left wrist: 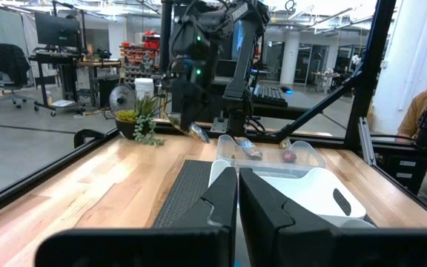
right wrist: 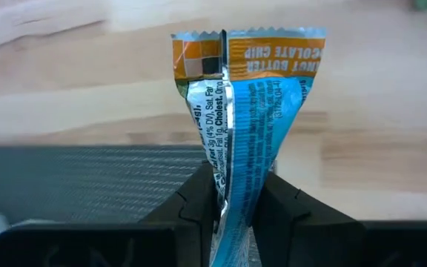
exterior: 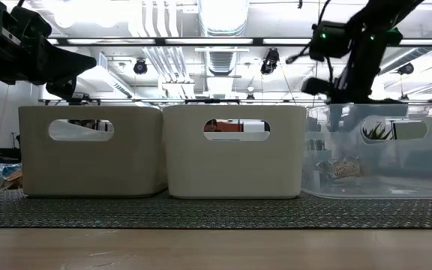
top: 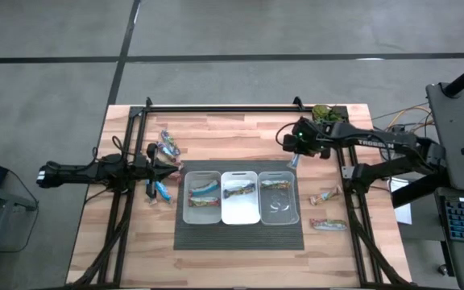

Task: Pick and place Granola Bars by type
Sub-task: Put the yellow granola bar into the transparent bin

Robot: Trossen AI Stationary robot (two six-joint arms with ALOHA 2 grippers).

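Observation:
My right gripper [top: 293, 159] hangs above the wood just past the far edge of the clear right bin [top: 279, 211], shut on a blue granola bar with an orange end [right wrist: 236, 111]. The bar also shows in the left wrist view [left wrist: 199, 133]. Three bins stand in a row on a dark mat [top: 240, 238]: the left bin [top: 188, 211] and middle bin [top: 240, 213] each hold bars, and the clear one holds a bar too. My left gripper [top: 172, 171] waits shut and level, left of the bins [left wrist: 238, 189]. My right gripper pinches the blue bar between its two fingers [right wrist: 199, 200], on the wrapper's lower part [right wrist: 232, 189], which is squeezed narrow there. The fingers slant down from above and lie along the bar. The bar's orange crimped end [right wrist: 247, 52] sticks out past the fingertips, clear of the table.
Loose bars lie on the wood left of the bins [top: 168, 146] [top: 162, 190] and right of them [top: 325, 195] [top: 329, 225]. A green plant [top: 323, 113] sits at the far right corner. A black frame rail [top: 224, 107] runs along the far edge.

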